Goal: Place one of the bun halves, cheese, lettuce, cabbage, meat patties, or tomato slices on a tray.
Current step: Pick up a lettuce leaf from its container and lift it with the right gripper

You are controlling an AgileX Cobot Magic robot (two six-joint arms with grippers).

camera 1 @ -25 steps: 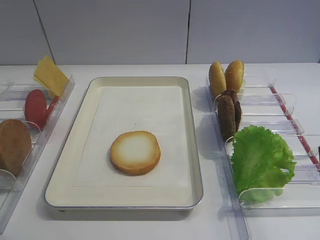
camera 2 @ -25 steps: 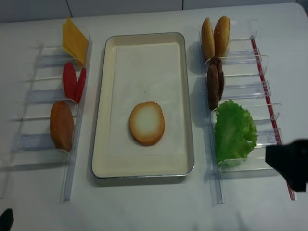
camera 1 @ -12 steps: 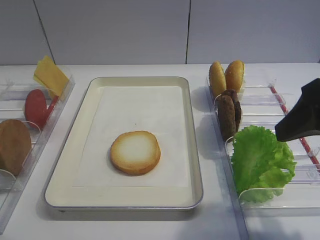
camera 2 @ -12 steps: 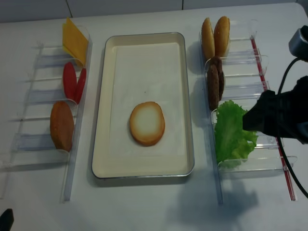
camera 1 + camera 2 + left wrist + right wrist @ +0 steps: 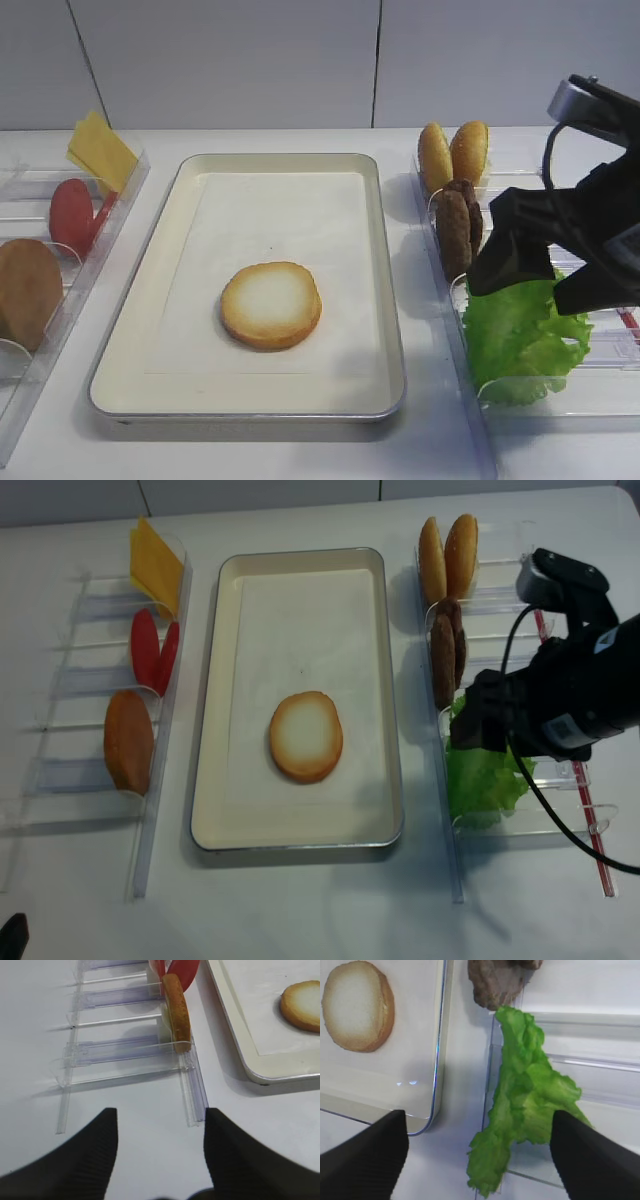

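Observation:
A pale-faced bun half (image 5: 271, 304) (image 5: 305, 736) lies flat on the silver tray (image 5: 390, 300). My right gripper (image 5: 545, 285) (image 5: 477, 1120) hangs open over the frilly green lettuce (image 5: 520, 345) (image 5: 525, 1090) in the right rack, one finger on each side and clear of the leaf. Meat patties (image 5: 457, 225) and two bun halves (image 5: 452, 152) stand farther back in that rack. The left rack holds cheese (image 5: 100, 150), tomato slices (image 5: 75, 213) and a bun half (image 5: 25, 292). My left gripper (image 5: 160, 1115) is open over bare table. Cabbage is out of view.
Clear plastic racks (image 5: 90, 680) (image 5: 520, 610) flank the tray on both sides. The right arm's black cable (image 5: 520, 770) loops over the right rack. A red strip (image 5: 590, 810) runs along that rack's outer side.
The right arm has come in from the right and now hangs over the lettuce, jaws still open. Nothing else has moved.

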